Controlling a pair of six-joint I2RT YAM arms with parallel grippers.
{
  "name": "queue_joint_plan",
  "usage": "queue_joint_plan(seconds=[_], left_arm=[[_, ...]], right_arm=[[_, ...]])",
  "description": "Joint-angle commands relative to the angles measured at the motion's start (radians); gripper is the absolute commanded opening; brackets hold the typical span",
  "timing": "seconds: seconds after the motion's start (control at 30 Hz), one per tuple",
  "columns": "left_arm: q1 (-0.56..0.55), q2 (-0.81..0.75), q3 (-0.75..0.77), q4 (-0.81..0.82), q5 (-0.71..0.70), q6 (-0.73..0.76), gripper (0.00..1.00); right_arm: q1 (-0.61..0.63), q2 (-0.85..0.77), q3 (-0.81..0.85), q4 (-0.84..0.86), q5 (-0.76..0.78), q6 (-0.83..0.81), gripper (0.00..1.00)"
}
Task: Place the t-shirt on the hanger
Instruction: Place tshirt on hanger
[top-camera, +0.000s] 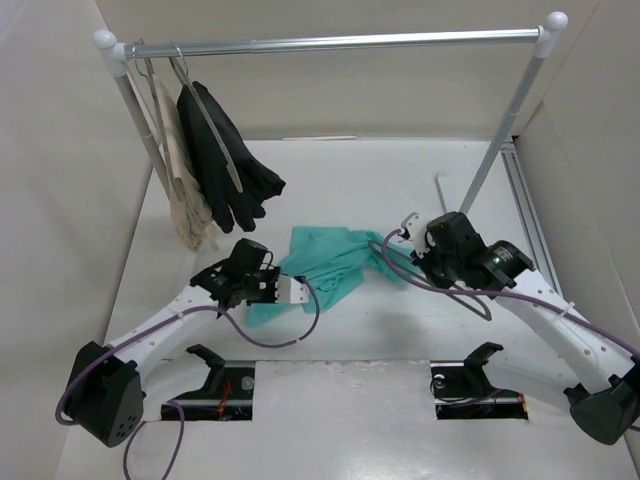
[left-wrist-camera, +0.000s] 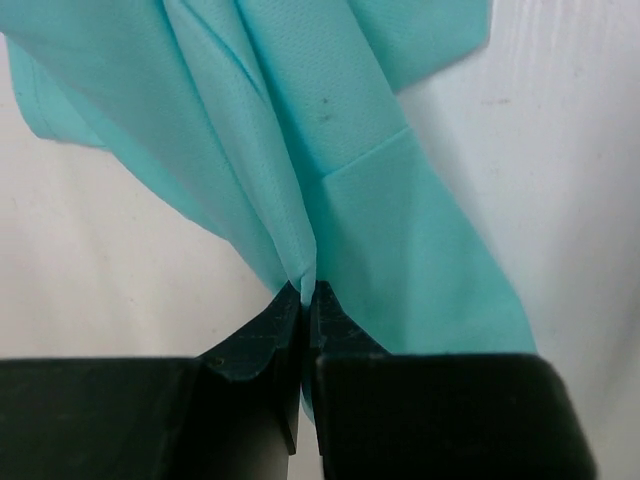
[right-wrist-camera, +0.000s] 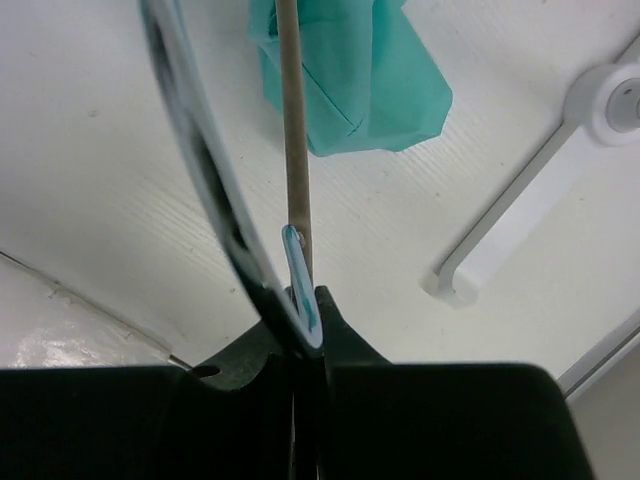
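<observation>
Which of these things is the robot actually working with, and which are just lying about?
In use: teal-green cotton t-shirt, pinched in left fingers; slim grey-silver clothes hanger, gripped by right fingers.
Lying about: black garment and beige garment, hanging from the metal clothes rail.

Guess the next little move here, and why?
Probably slide the hanger into the t-shirt: the right pincer is shut on the hanger, the left pincer pinches a fold, and the t-shirt looks bunched, not yet draped on it.
</observation>
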Motion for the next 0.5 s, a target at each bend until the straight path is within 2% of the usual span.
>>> queue_joint_plan(seconds=[0.0,0.07,0.13,0.17,0.2,0.27,0.47], left_arm=[[0.005,-0.06,-0.004,-0.115,-0.009,0.137,0.0],[0.005,-0.098,-0.013,-0.127,0.016,0.17,0.0],[0.005,-0.12,-0.013,-0.127,0.066,0.193,0.02],[0.005,-0.129,-0.013,-0.112,0.088,0.184,0.28],[0.005,-0.138,-0.013,-0.094,0.13,0.162,0.46],[0.005,-0.126,0.049,-0.019,0.18,0.016,0.69],[0.005,0.029,0.267,0.093,0.365,-0.284,0.72]], right_arm=[[-0.007,-0.019,0.076,-0.042,0.08,0.015,0.0],[-0.007,-0.009,0.076,-0.033,0.08,0.005,0.0],[-0.007,-0.009,0.076,0.033,0.005,-0.021,0.0],[0.003,-0.009,0.066,0.057,-0.02,-0.035,0.0],[0.016,-0.009,0.055,0.079,-0.058,-0.035,0.0],[0.038,0.0,0.055,0.125,-0.086,-0.047,0.0],[0.079,0.0,0.098,0.191,-0.146,-0.09,0.0]])
